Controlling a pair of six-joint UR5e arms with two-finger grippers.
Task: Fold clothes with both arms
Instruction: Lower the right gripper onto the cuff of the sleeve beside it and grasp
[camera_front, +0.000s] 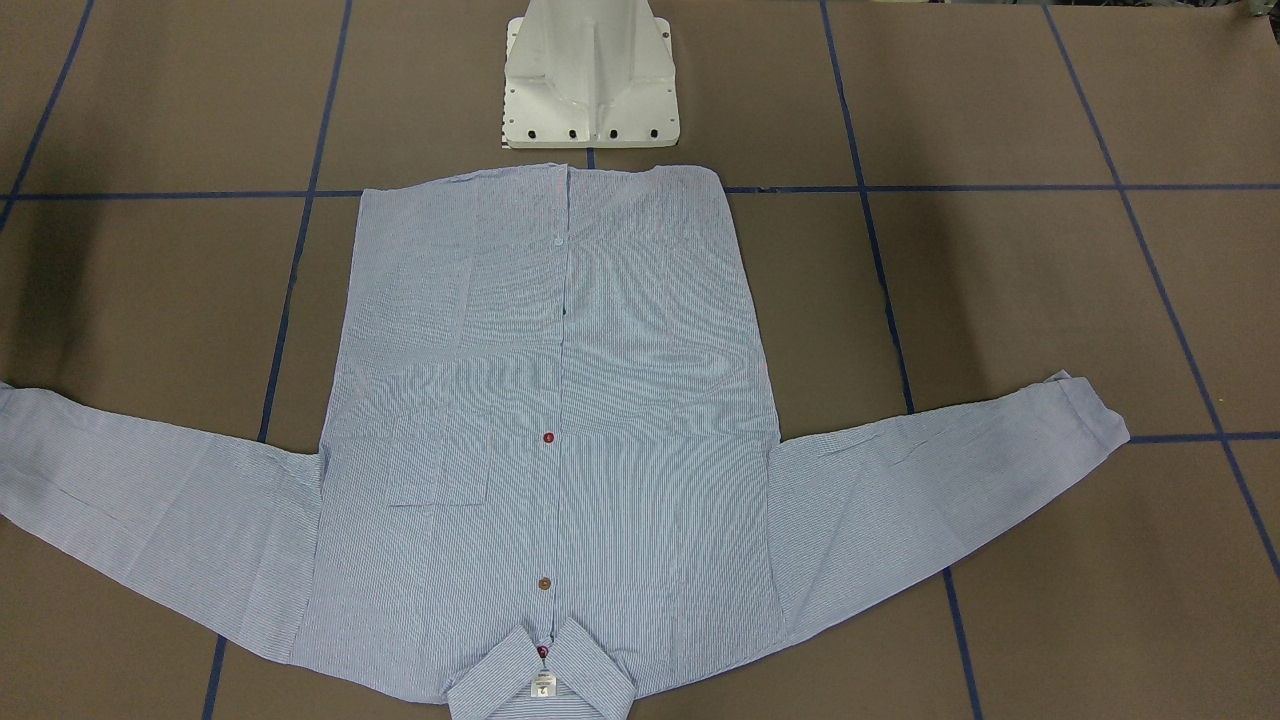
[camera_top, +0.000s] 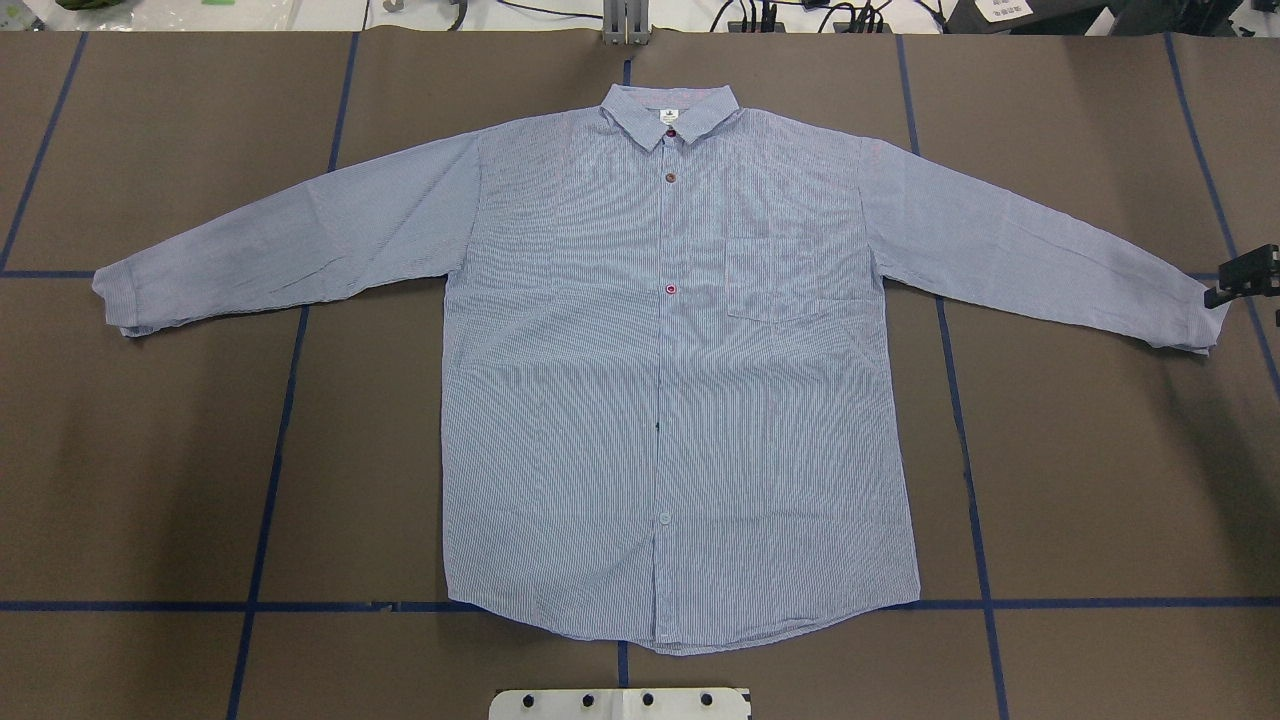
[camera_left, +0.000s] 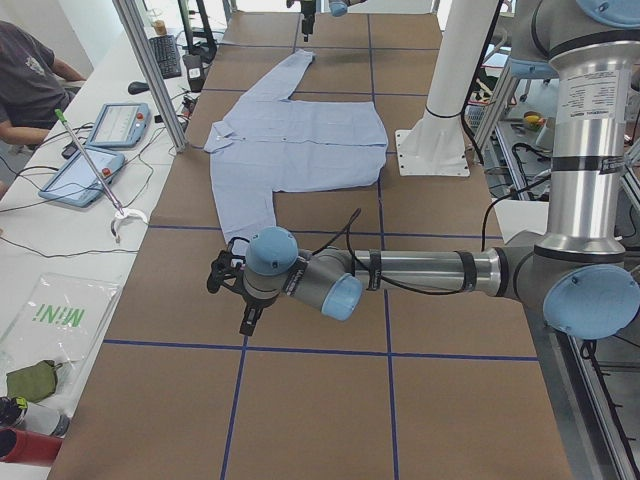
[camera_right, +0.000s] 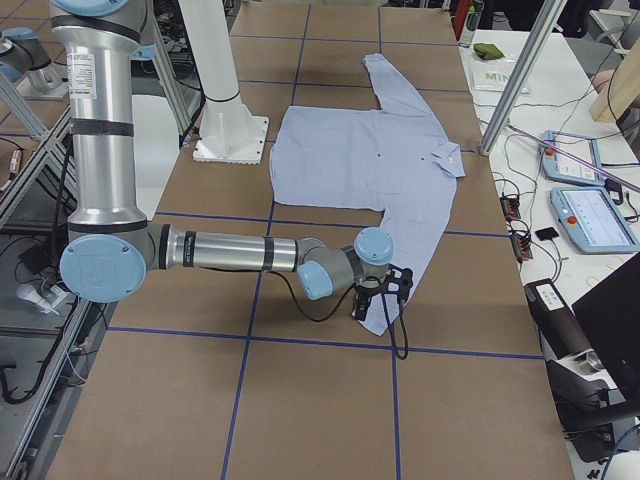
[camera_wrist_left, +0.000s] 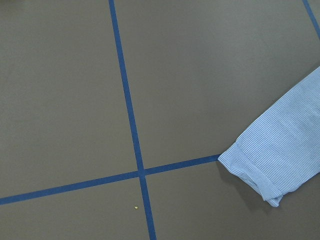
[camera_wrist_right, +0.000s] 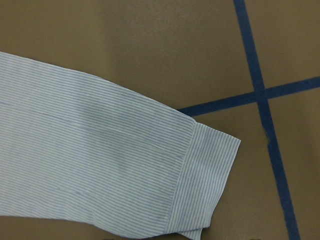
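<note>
Shirt (camera_top: 660, 400) lies flat, collar (camera_top: 668, 108) pointing away from robot base (camera_top: 620, 703); left pincer (camera_left: 251, 318), right pincer (camera_right: 385, 292) both open.

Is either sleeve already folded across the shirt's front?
No, the shirt lies flat on the table with both sleeves spread out sideways.

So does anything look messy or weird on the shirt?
Not really. The shirt lies flat and buttoned, with its sleeves spread. Its buttons don't match: a red button, a brown button and a white button. One cuff is slightly rumpled.
</note>
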